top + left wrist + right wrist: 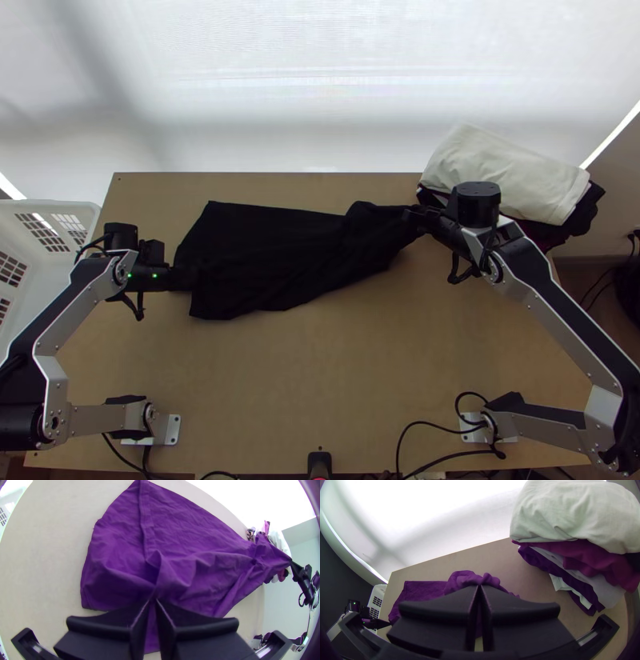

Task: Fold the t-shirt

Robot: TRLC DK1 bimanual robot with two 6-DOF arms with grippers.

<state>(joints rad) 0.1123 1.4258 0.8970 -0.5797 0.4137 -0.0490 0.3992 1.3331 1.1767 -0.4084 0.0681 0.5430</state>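
The dark t-shirt [272,256] lies stretched across the table's far half, wide at the left and bunched toward the right; it looks purple in the left wrist view [200,533] and the right wrist view [423,590]. At its left edge is my left gripper [182,278], whose fingers [152,605] are shut on a pinched fold. My right gripper [418,218] is at the shirt's right end, with its fingers [479,591] shut on the gathered cloth there. Between the two grippers the cloth shows slanting creases.
A pile of folded clothes, with a white piece [504,176] on top, sits at the table's far right corner. A white basket [48,210] stands at the left edge. Cables [432,460] run along the near edge of the wooden table [320,376].
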